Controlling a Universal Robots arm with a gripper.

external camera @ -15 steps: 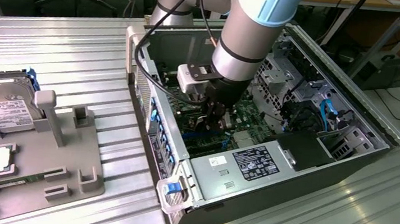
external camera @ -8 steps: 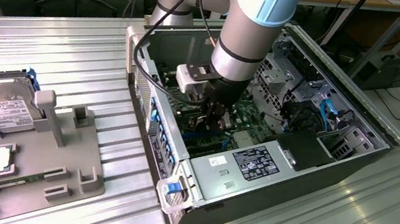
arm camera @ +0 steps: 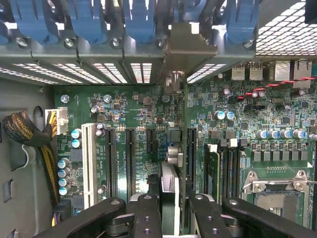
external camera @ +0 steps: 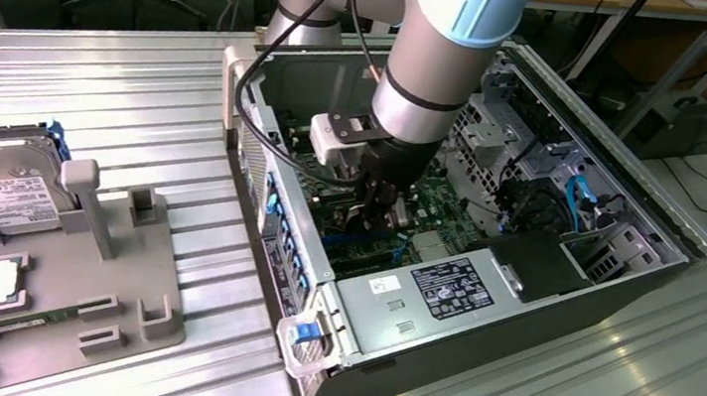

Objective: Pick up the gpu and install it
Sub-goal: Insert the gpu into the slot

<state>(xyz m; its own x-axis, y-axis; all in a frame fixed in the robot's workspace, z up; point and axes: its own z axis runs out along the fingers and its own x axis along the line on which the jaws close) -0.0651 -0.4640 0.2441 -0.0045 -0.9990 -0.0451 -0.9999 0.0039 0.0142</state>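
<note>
In the wrist view the gpu shows edge-on as a thin card between my two black fingers. My gripper is shut on it. The card stands upright over the green motherboard, in line between two black expansion slots. Its grey metal end bracket reaches up to the case's rear slot openings. In the exterior view the gripper is deep inside the open computer case, low over the motherboard.
Blue slot clips line the case's rear wall. A white slot, a memory stick and the processor socket flank the card. A power supply sits nearby. Outside, a hard drive rests on a grey fixture.
</note>
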